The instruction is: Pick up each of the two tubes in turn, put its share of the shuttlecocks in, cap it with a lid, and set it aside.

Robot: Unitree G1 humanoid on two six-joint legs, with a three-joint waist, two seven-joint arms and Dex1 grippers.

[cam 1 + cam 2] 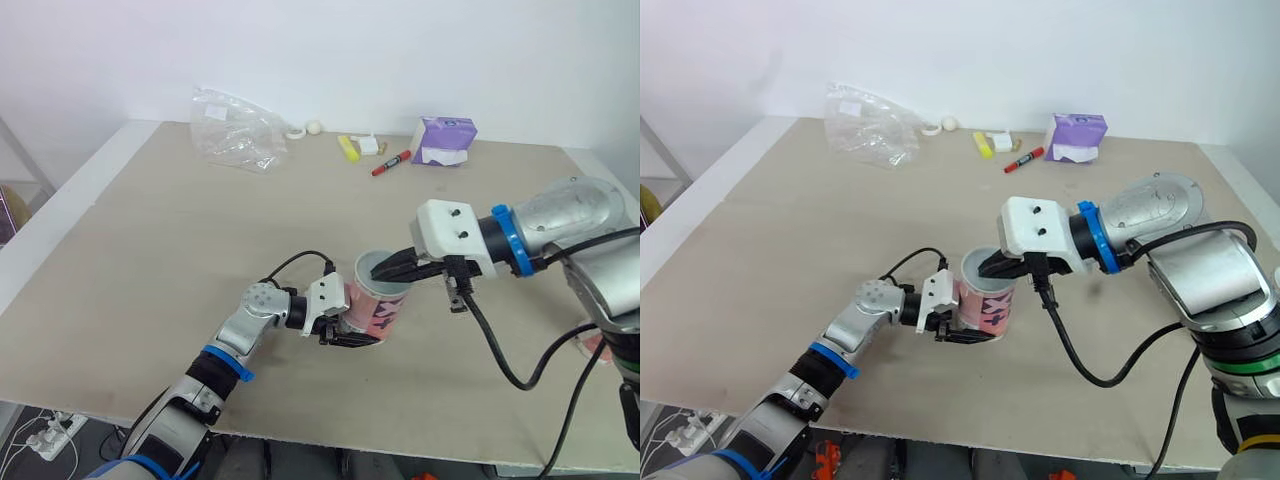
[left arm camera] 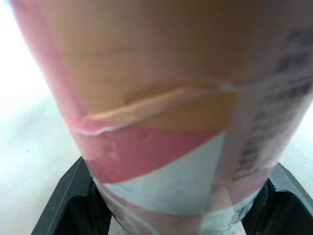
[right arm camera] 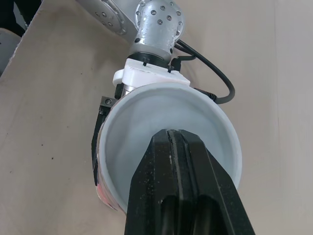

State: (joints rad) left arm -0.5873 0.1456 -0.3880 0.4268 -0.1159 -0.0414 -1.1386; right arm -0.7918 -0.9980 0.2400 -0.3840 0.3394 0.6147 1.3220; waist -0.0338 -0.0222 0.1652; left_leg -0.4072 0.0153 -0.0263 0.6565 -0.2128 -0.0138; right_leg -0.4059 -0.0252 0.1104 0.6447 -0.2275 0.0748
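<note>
Tube (image 1: 386, 308): lower centre of the head view, roughly upright near the table's (image 1: 170, 260) front edge, lid on, pink and white wrap
Left gripper (image 1: 356, 324): clamped on the tube's lower part, one black finger (image 2: 68, 205) on each side
Right gripper (image 3: 175, 134): fingers pressed together, with the tips at the tube's lid
Far edge, upper frame: clear plastic bag (image 1: 236, 128) at upper left, with a red marker (image 1: 391, 163) and a purple box (image 1: 443, 140) right of centre

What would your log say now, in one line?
left fingers: shut on tube | right fingers: shut, tips at tube lid | tube: upright, lid on
</note>
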